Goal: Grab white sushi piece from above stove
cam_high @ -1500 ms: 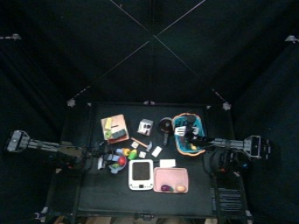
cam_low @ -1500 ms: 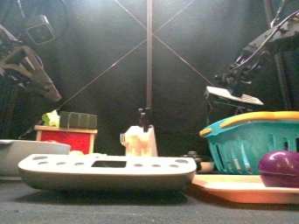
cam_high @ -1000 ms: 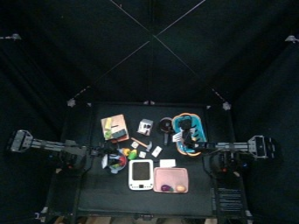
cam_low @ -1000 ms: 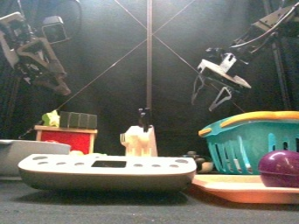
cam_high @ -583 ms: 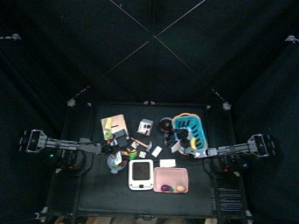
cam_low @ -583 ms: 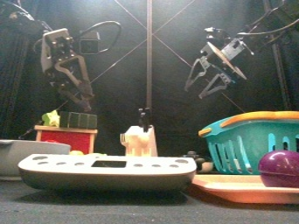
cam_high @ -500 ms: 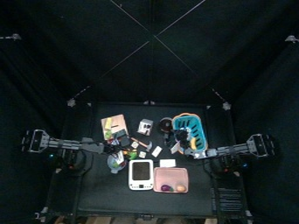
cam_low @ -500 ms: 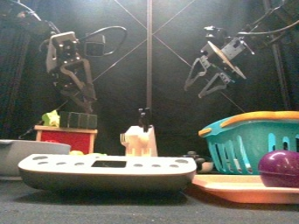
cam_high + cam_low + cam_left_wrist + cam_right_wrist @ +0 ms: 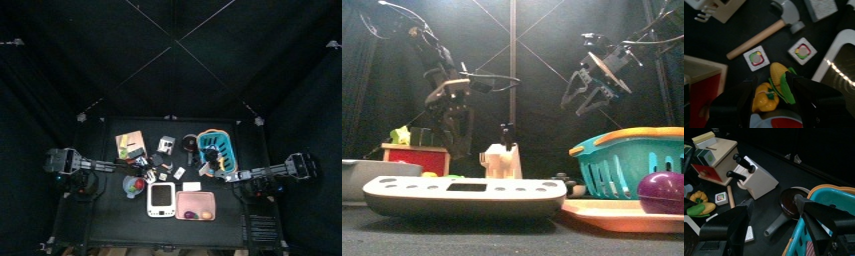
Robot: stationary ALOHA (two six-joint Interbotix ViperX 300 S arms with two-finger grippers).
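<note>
Two white sushi pieces [image 9: 757,57] lie just ahead of my spread, empty left gripper [image 9: 775,95], stove [image 9: 841,54] beside; my right gripper [image 9: 773,225] hovers open.

We see the stove [image 9: 160,200] as a flat white frame with rounded corners around a large dark plate, lying flat on the worktop near its front edge. From the front it [image 9: 469,195] is a low, wide slab with shallow round dips along its top. Just beside its curved rim [image 9: 839,47], apart from it, a white sushi piece [image 9: 803,50] lies flat: a small square with a red and green centre. A second white piece [image 9: 756,57] lies flat nearby. We cannot tell which one the task means.
</note>
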